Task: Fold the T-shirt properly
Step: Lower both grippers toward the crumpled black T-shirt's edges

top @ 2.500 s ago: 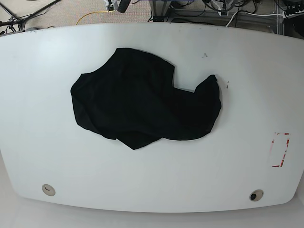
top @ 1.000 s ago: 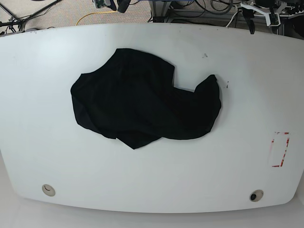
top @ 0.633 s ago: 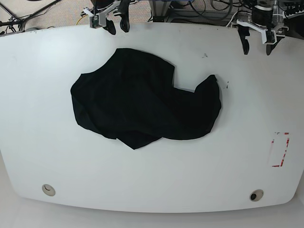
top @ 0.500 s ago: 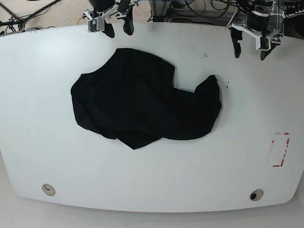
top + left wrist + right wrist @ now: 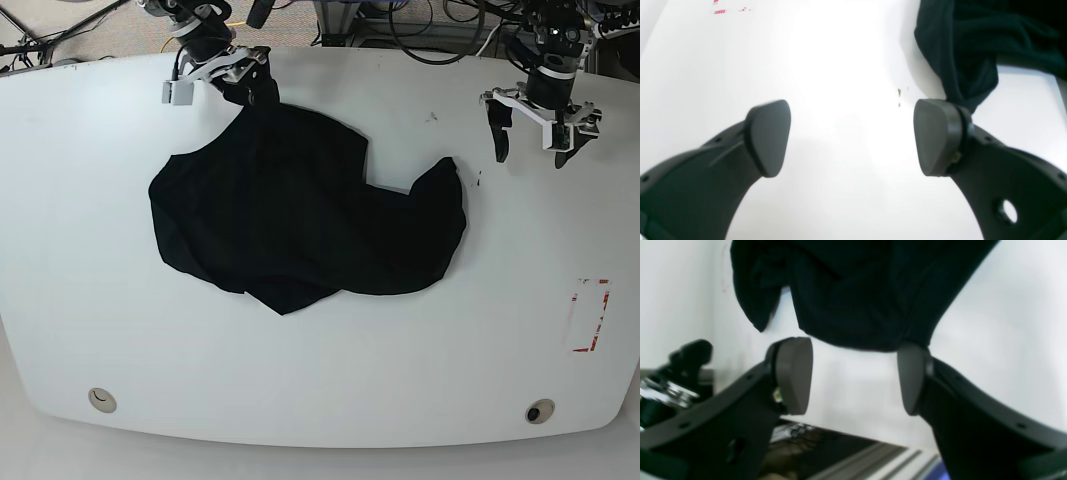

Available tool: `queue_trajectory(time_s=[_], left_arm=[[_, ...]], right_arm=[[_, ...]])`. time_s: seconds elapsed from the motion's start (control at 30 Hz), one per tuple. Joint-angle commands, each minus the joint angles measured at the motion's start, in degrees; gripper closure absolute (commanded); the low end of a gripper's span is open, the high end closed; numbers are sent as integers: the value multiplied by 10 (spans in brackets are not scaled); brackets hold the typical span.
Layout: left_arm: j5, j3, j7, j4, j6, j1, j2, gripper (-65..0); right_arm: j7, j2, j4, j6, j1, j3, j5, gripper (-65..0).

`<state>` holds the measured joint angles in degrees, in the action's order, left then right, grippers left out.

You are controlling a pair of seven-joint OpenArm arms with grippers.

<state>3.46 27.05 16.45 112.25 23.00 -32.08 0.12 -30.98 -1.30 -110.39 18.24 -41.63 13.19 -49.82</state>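
Fabric of the black T-shirt (image 5: 300, 210) lies crumpled at the table's (image 5: 100, 300) middle, unmoved across the earlier pictures. Both arms, out of sight 2.5 s ago, have come in from the far edge. The left gripper (image 5: 528, 145) hangs spread wide over bare table just beside the shirt's corner, holding nothing. The right gripper (image 5: 255, 92) stands parted at the far hem; whether it touches the cloth is unclear. No print shows.
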Motion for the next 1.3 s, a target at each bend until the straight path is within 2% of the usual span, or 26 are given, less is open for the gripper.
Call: queue_trajectory(time_s=[0.0, 0.2, 0.57, 0.7, 0.93, 1.17, 1.23, 1.27], left_arm=[[4, 2, -15, 11, -1, -2, -3, -536], [2, -14, -15, 11, -1, -2, -10, -536], [1, -21, -15, 10, -1, -5, -13, -536], [1, -21, -15, 11, -1, -5, -14, -536], [0, -19, -15, 11, -1, -8, -15, -536], [0, -19, -15, 11, -1, -23, -15, -536], [0, -19, -15, 11, -1, -23, -15, -536], [0, -18, -15, 11, -1, -23, -15, -536]], right_arm=[[-34, -2, 27, 8, 12, 29, -53, -387], [-112, -3, 81, 7, 54, 86, -69, -387], [-165, -2, 85, 6, 83, 85, -68, -384], [-178, -2, 89, -18, 101, 80, -68, -385], [-188, -6, 126, -48, 132, 29, -68, -382], [-187, -6, 136, -53, 143, 11, -68, -376], [-188, -6, 136, -53, 145, 11, -68, -347], [-188, -6, 136, -53, 145, 11, -68, -303]])
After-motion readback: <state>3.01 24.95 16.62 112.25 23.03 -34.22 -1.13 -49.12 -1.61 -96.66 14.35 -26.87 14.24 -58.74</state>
